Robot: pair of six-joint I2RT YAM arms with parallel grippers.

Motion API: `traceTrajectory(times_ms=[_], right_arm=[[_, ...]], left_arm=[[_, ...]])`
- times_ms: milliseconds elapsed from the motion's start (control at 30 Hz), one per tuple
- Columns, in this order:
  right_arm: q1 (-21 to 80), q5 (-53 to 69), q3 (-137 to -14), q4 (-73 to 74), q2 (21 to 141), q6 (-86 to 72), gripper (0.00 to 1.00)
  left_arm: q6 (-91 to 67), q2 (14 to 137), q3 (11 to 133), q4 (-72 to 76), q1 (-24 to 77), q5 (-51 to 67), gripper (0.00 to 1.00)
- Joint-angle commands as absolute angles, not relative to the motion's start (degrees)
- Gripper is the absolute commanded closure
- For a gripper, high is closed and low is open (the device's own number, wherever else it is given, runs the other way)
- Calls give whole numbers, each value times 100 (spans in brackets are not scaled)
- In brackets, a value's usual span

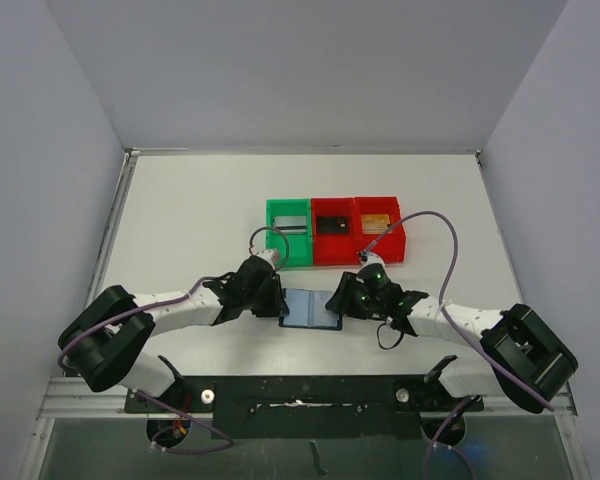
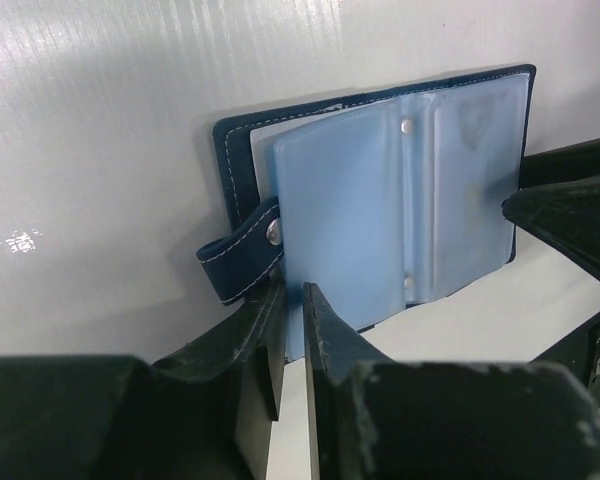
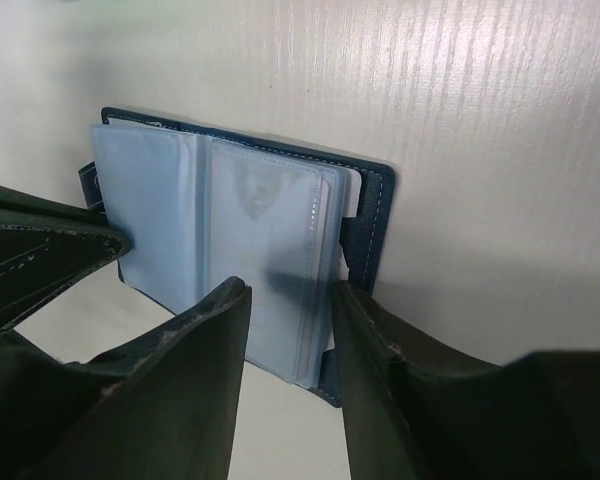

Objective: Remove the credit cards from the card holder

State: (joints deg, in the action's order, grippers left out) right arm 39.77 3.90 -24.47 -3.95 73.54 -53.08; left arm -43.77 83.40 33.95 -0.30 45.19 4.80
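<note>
**Two-Arm Station: Current State**

1. Task object. The small dark navy-blue bifold card holder (image 1: 312, 310) lies opened flat on the white table (image 1: 180, 220), near the front edge and between the two arms. Its light blue translucent inner pocket panels face up, and its navy closure strap (image 2: 242, 255) with a metal snap sticks out from the left cover.

2. Left gripper (image 1: 280, 303). It is positioned at the left edge of the card holder. In the left wrist view the jaws are pressed almost together, with the lower corner of a raised light blue pocket panel pinched in the narrow slot between them.

3. Right gripper (image 1: 335, 303). It is positioned at the right edge of the card holder. In the right wrist view the jaws stand spread partway, and the right-hand pocket panel runs down into the gap (whether either finger touches it cannot be told). The right finger sits just beside the navy cover edge.

4. Bins. Three plastic bins stand in a row, touching, behind the card holder:
- green plastic bin (image 1: 272, 235), left: holds the silver-grey card (image 1: 291, 226);
- middle red plastic bin (image 1: 315, 242): holds the black card (image 1: 331, 224);
- right red plastic bin (image 1: 398, 236): holds the gold-tan card (image 1: 376, 221).
</note>
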Motion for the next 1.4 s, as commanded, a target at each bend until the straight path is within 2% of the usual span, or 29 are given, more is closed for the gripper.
traceTrajectory(times_ms=[0, 67, 133, 233, 367, 567, 867, 1133, 1367], right_arm=[[3963, 469, -2578, -533, 7457, -5207, 61], [4001, 216, -2686, -220, 7391, -5231, 61], [4078, -206, -2829, 219, 7245, -5255, 55], [4096, -700, -3033, 834, 6942, -5168, 51], [4097, -541, -3112, 776, 6643, -4886, 51], [4149, 272, -3116, 129, 7169, -4918, 56], [4216, 72, -3091, 95, 7755, -5123, 60], [4254, 87, -3239, 244, 7543, -4867, 74], [4558, -189, -3725, 781, 7624, -4675, 75]], left_arm=[[-4437, 8411, 3299, 169, 4591, 400, 90], [-4477, 8391, 3287, 123, 4621, 368, 93], [-4535, 8349, 3263, 106, 4655, 344, 94], [-4552, 8301, 3246, 89, 4684, 326, 94], [-4590, 8271, 3276, 9, 4688, 311, 94], [-4641, 8257, 3352, -70, 4728, 265, 92], [-4685, 8088, 3311, -230, 4796, 165, 82], [-4602, 8032, 3363, -265, 4890, 163, 85], [-4605, 8050, 3480, -353, 5015, 84, 87]])
